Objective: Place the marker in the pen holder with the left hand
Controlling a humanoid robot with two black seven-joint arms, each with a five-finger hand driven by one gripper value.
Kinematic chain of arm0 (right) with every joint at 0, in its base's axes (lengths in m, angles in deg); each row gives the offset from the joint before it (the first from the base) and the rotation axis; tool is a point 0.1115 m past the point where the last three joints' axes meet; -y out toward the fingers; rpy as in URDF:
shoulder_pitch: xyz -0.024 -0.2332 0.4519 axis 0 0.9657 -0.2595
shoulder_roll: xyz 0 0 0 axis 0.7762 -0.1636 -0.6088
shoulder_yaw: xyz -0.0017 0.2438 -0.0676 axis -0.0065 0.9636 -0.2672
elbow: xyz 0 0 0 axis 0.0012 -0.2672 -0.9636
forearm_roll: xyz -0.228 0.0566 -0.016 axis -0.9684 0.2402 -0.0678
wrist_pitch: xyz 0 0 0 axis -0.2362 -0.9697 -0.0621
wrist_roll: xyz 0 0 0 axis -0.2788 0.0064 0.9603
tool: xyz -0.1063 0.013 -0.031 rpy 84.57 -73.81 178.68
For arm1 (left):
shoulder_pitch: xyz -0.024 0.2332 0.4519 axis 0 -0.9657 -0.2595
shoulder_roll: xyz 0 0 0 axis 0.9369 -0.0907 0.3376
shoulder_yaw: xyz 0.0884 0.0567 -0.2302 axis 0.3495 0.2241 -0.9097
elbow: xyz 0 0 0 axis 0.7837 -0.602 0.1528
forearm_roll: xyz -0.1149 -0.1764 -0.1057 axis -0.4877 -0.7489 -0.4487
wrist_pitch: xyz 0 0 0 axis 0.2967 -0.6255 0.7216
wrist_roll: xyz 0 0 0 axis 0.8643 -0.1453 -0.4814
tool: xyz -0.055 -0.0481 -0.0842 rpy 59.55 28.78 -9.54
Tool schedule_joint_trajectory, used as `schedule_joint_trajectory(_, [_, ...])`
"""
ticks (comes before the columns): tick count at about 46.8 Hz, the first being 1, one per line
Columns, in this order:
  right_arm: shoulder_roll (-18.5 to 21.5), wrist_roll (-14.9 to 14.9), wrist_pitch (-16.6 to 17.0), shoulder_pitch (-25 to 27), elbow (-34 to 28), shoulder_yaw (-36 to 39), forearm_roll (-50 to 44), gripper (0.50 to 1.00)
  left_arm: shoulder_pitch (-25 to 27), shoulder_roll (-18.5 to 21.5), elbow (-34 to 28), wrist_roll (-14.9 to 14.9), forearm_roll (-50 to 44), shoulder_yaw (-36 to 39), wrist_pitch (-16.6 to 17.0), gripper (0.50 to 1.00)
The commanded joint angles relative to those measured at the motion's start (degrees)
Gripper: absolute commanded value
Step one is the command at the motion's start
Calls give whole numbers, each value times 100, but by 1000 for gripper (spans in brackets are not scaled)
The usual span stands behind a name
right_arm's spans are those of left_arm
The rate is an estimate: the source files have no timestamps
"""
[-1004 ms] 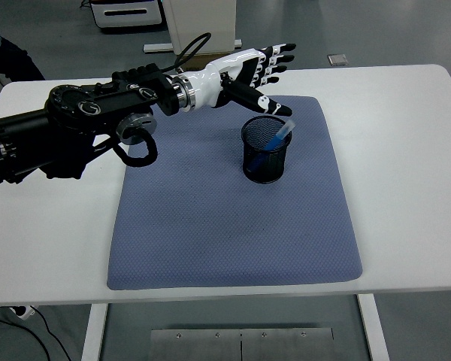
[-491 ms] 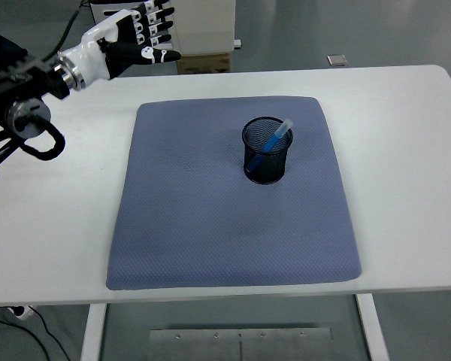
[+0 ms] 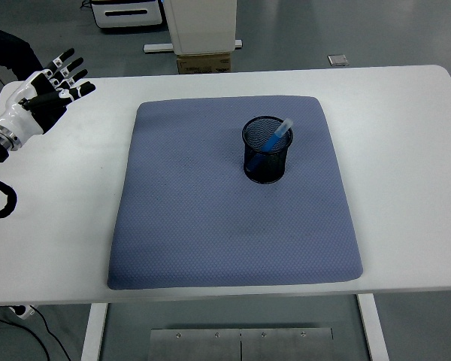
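White robot hand with black finger joints

The left hand [image 3: 37, 98] has a white shell, black segments with white marks on each finger, a silver wrist ring behind it and a black cable loop below.

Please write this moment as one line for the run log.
left hand: open, empty, at table's left edge | marker: leaning inside pen holder | holder: upright on blue mat

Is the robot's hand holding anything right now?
No, nothing is held. The left hand is open and empty at the table's left edge. The marker stands leaning inside the pen holder, and no hand touches it.
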Motion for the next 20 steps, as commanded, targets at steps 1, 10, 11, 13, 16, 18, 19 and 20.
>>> schedule_joint_trajectory(1, [0, 3, 0, 2, 0, 0, 0, 1000, -106, 103, 7, -10, -8, -39, 23, 1000])
schedule_joint_trajectory(10, [0, -6, 0, 2, 0, 9, 0, 1000, -168, 147, 7, -71, 9, -30, 41, 1000])
schedule_joint_trajectory(11, [0, -6, 0, 2, 0, 9, 0, 1000, -168, 147, 7, -71, 0, -39, 41, 1000])
schedule_joint_trajectory(13, [0, -6, 0, 2, 0, 9, -9, 1000, -168, 147, 7, -71, 9, -30, 41, 1000])
schedule_joint_trajectory(16, [0, -23, 0, 2, 0, 9, -9, 1000, -176, 147, 7, -71, 9, -30, 41, 1000])
schedule_joint_trajectory(18, [0, -23, 0, 2, 8, 9, 0, 1000, -168, 147, 7, -71, 18, -30, 41, 1000])
schedule_joint_trajectory(19, [0, -23, 0, 2, 0, 9, 0, 1000, -168, 147, 7, -71, 18, -30, 41, 1000])
schedule_joint_trajectory(20, [0, -23, 9, 2, 8, 26, 9, 1000, -168, 147, 7, -71, 18, -30, 41, 1000])
